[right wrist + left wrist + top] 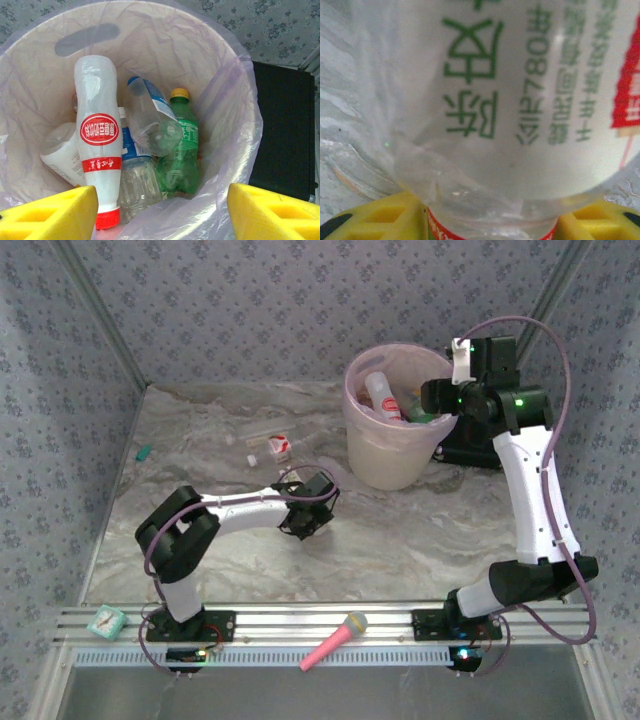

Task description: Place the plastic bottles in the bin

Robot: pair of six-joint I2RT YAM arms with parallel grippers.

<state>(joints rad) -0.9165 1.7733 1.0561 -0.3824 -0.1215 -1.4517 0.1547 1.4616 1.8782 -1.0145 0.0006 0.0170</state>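
Item in hand: a clear plastic bottle with a white printed label [485, 125] is sitting between the yellow fingers of my left gripper [490, 225], which is closing on its neck just above a red band. From above, that left gripper [305, 508] is working low over the grey marbled table [420, 540], near the bin but left of it.

Receptacle: the tall cream-white round bin with a pink liner [350, 390] is standing at the far side of the table. My right gripper [160, 220] is hovering over its mouth, fingers spread wide and carrying nothing. Inside are lying a white bottle with a red oval label and red cap [100, 150], a green bottle with a yellow cap [182, 145] and several clear ones.

Progress, in my judgement: well advanced. The held bottle is awaiting deposit, and a small bottle with a red and white label [281, 445] is lying on the table left of the bin.

Markings: the held label is showing large green Chinese characters, grey print including "780", and a red panel. The oval label's white characters are too small for me to read.
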